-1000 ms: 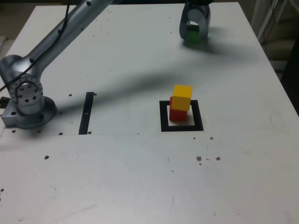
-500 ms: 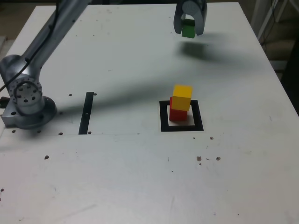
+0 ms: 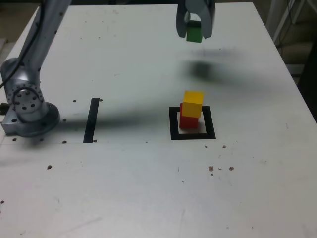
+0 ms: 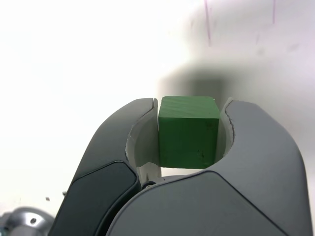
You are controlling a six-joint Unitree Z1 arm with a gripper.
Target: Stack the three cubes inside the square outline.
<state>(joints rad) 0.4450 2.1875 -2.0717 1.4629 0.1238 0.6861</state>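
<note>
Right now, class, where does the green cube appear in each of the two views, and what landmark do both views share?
Exterior view: the green cube hangs near the top edge, right of centre, above the table and beyond the stack.
Wrist view: the green cube fills the centre, clamped between the jaws.
Shared landmark: the gripper closed around it.

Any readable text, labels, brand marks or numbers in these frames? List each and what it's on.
None readable in either view.
The green cube in the end effector: plain faces, no print.
The yellow cube and the red cube: plain.
The square outline and the black strip: solid black, no characters.
The arm base: bolt holes only, no legible badge.
The table: only dark specks.
</note>
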